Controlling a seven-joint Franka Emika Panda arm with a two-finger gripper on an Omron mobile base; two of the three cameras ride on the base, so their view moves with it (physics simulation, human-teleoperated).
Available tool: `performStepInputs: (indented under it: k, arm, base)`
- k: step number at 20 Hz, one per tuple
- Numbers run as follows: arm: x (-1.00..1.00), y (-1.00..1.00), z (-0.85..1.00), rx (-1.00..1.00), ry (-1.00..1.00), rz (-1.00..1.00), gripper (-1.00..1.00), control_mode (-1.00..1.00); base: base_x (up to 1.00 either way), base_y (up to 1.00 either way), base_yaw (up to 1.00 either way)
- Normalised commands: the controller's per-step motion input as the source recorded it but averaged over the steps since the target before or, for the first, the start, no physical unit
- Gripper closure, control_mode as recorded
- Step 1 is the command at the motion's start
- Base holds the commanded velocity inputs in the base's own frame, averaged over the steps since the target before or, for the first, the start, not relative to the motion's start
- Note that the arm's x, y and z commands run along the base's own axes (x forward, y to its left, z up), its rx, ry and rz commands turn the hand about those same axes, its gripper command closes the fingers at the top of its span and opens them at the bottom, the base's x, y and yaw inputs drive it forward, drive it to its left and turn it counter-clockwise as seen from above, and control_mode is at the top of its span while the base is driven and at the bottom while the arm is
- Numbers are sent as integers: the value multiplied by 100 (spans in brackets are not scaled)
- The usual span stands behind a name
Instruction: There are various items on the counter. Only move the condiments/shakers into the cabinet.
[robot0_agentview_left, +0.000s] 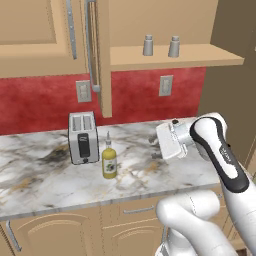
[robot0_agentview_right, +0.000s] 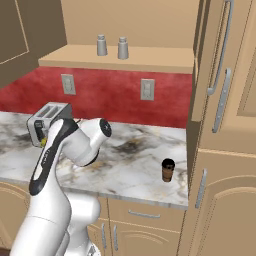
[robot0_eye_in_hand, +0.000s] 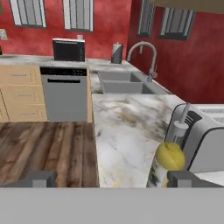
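Shakers (robot0_agentview_left: 160, 45): both grey ones stand on the cabinet shelf (robot0_agentview_left: 200, 54).
Bottle (robot0_agentview_left: 109, 161): on the worktop (robot0_agentview_left: 45, 165), just beside the toaster (robot0_agentview_left: 83, 136), near the front edge.
End effector (robot0_eye_in_hand: 111, 179): fingers wide apart, holding nothing, low beside the bottle.

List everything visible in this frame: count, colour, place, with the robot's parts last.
shakers: 2, grey, side by side on the cabinet shelf
cabinet: 1, tan wood, on the wall, door open
bottle: 1, yellow-green, white nozzle, on the counter right of the toaster
toaster: 1, silver, black front, on the counter
counter: 1, white-grey marble, over wooden cupboards
shaker: 1, dark brown, near the counter's right end
outlets: 2, light grey, on the red wall
sink: 1, grey, with faucet, further along the counter
gripper: 1, dark tips, open, holding nothing
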Motion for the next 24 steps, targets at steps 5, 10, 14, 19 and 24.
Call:
performStepInputs:
  k: [5,10,14,19,24]
  arm:
    - [15,17,0,2,-2,0,-100,-100]
    - [25,12,-5,0,9,0,-100,-100]
    - [27,26,-10,-2,28,0,-100,-100]
    - [29,19,-11,-1,26,6,-100,-100]
    - [27,6,-24,0,11,12,-100,-100]
  base:
    - [0,0,0]
    - [0,0,0]
    - [0,0,0]
    - [0,0,0]
    - [0,0,0]
